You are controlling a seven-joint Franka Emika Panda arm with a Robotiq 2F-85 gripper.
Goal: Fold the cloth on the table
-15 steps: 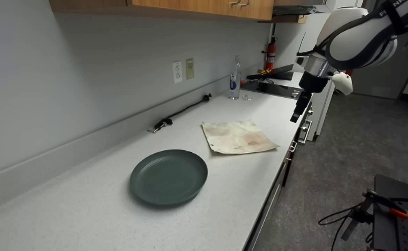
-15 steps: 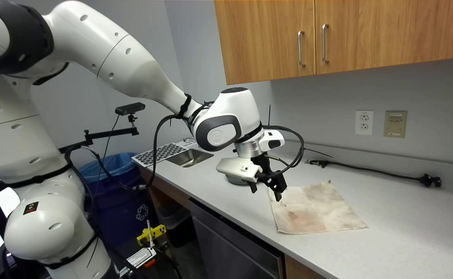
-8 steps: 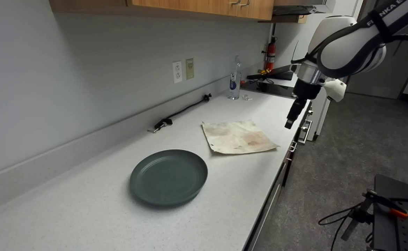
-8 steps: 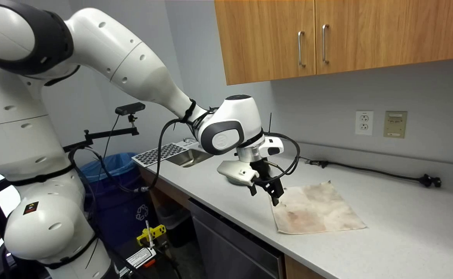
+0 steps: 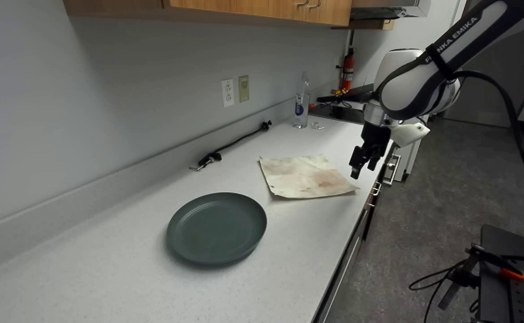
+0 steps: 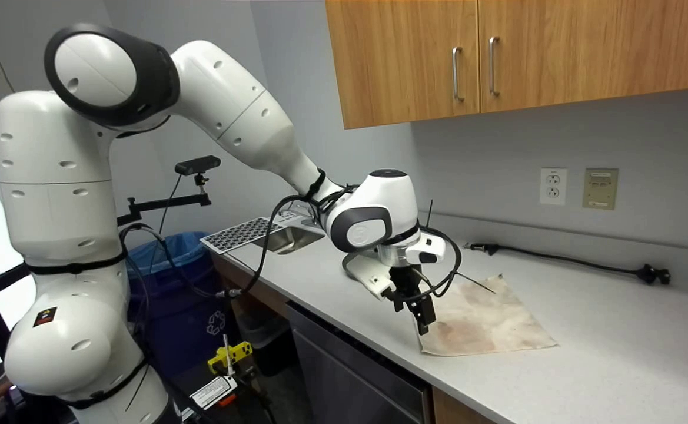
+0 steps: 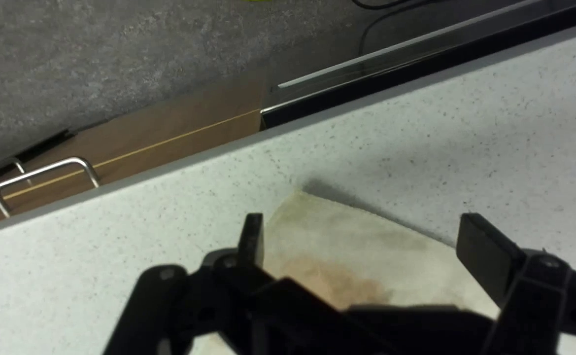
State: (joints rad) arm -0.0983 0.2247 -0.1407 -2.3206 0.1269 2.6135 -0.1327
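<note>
near a corner of the cloth (image 5: 305, 177), the gripper (image 7: 361, 234) hangs, jaws apart.

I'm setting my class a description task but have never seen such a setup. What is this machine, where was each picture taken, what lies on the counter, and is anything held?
The machine is a white robot arm, ending in a black gripper with two fingers. Two pictures look on from different places outside the robot. The third is taken from its wrist, so the fingers loom large and dark. On the counter, a stained, pale cloth lies spread out, unfolded, with a dark green plate apart from it. A clear bottle stands farther along, and a thin black rod lies near the wall. Nothing is held: in the wrist view a cloth corner shows between the fingers, which are spread apart.
</note>
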